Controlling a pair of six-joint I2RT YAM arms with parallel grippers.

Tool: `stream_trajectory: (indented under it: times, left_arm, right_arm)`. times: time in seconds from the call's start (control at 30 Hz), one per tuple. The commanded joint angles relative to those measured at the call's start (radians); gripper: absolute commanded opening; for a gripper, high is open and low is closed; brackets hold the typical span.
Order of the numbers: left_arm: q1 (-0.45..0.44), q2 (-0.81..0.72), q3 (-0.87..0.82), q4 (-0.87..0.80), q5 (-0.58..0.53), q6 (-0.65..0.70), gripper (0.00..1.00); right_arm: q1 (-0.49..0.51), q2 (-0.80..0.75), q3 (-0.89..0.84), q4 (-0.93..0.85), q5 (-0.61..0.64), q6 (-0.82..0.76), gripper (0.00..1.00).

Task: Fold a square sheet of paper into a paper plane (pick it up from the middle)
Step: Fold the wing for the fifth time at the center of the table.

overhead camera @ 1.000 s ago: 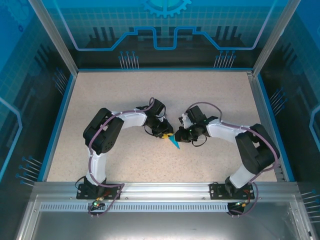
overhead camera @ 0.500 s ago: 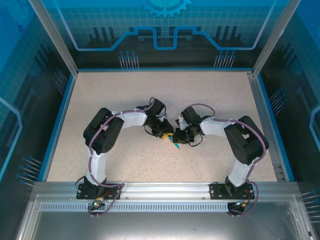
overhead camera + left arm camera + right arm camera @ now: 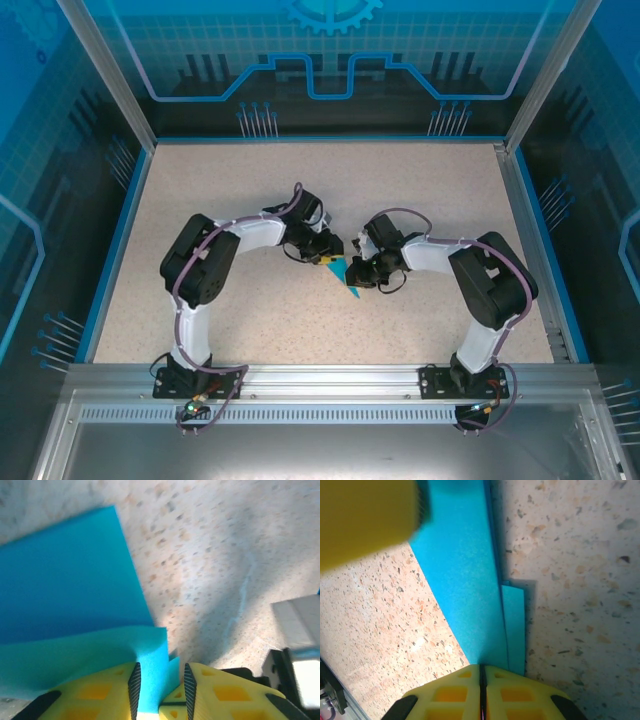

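Rail: a metal rail (image 3: 330, 385) runs along the near edge of the bench (image 3: 200, 190), and both arm bases are bolted to it.
Left arm: the left arm (image 3: 195, 275) rises from its base, then bends inward toward the middle of the bench.
Right arm: the right arm (image 3: 490, 285) mirrors it from the other side, so the two wrists almost meet.
Paper plane: the paper plane (image 3: 347, 282) lies at the middle of the bench between the two grippers. It is a slim teal wedge with its point toward the near right.
Right gripper: the right gripper (image 3: 481, 677) has its yellow jaws pressed together with no gap, and the folded teal strip (image 3: 460, 570) runs straight into them. From above, it (image 3: 357, 272) sits at the plane's right side.
Left gripper: the left gripper (image 3: 160, 680) has its jaws partly open over a raised fold of the plane (image 3: 65, 580), which shows in the gap between them. From above, it (image 3: 328, 260) is at the plane's far-left end.
Paper layers: the left wrist view shows a darker flat panel lying on the speckled surface, with a paler flap over it near the jaws.
Back wall: a blue printed panel (image 3: 330, 60) stands beyond the far edge.
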Motion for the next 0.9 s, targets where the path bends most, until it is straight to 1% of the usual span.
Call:
stream_trajectory:
  times: [0.0,0.17,0.4,0.57,0.73,0.87]
  left_arm:
    - [0.0,-0.076,-0.016,0.023,-0.016,0.098,0.33]
    - [0.0,-0.068,-0.038,0.032,-0.026,0.114,0.33]
    - [-0.004,-0.068,-0.101,0.103,0.01,0.066,0.33]
    - [-0.007,-0.036,-0.112,0.093,-0.044,0.056,0.33]
    - [-0.006,-0.03,-0.11,0.091,-0.147,0.027,0.32]
    - [0.003,-0.01,-0.118,0.134,-0.155,-0.007,0.32]
  right_arm:
    - [-0.015,0.063,-0.036,-0.109,0.097,0.001,0.09]
    - [-0.018,0.074,-0.033,-0.112,0.097,0.004,0.09]
    - [-0.021,0.09,-0.034,-0.105,0.089,0.011,0.09]
    - [-0.021,0.102,-0.029,-0.106,0.088,0.013,0.09]
    - [-0.021,0.103,-0.034,-0.107,0.089,0.013,0.09]
    - [-0.021,0.102,-0.033,-0.109,0.089,0.01,0.09]
